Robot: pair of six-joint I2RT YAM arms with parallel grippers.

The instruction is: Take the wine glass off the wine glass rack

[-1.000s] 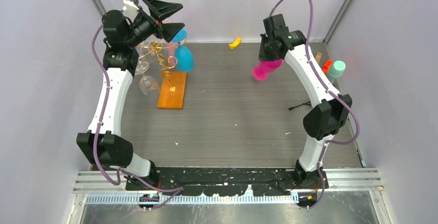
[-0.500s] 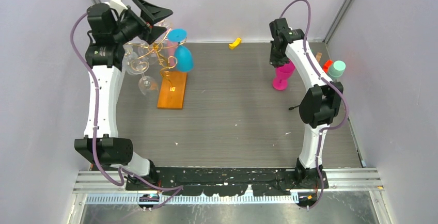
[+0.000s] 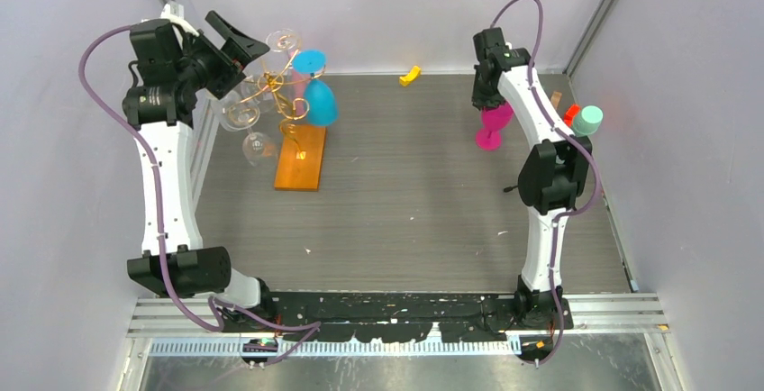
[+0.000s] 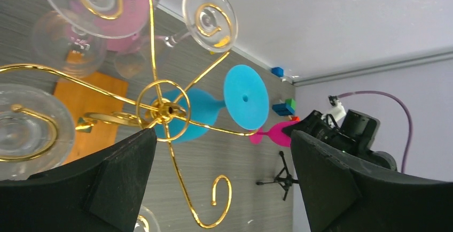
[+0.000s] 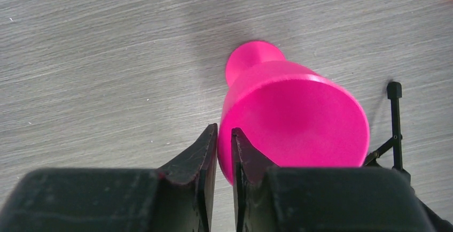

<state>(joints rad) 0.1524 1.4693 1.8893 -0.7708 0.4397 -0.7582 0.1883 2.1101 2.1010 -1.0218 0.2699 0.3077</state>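
The wine glass rack (image 3: 281, 94), gold curly wire on an orange base (image 3: 302, 161), stands at the back left. Clear glasses (image 3: 237, 113) and a blue wine glass (image 3: 317, 95) hang from its arms; the left wrist view shows the blue one (image 4: 243, 95) too. My left gripper (image 3: 236, 65) is wide open beside the rack's top, holding nothing (image 4: 221, 136). A pink wine glass (image 3: 491, 125) stands upright on the table at the right. My right gripper (image 5: 224, 130) straddles its rim (image 5: 294, 114), jaws parted a little.
A small black tripod (image 3: 527, 184) stands just right of the pink glass. A mint cup (image 3: 588, 121) and a red block (image 3: 571, 113) sit at the right edge. A yellow piece (image 3: 411, 75) lies by the back wall.
The right arm swung the pink glass rightward and set it upright on the table, then its jaws parted slightly. The left arm drew back left from the rack, still open.
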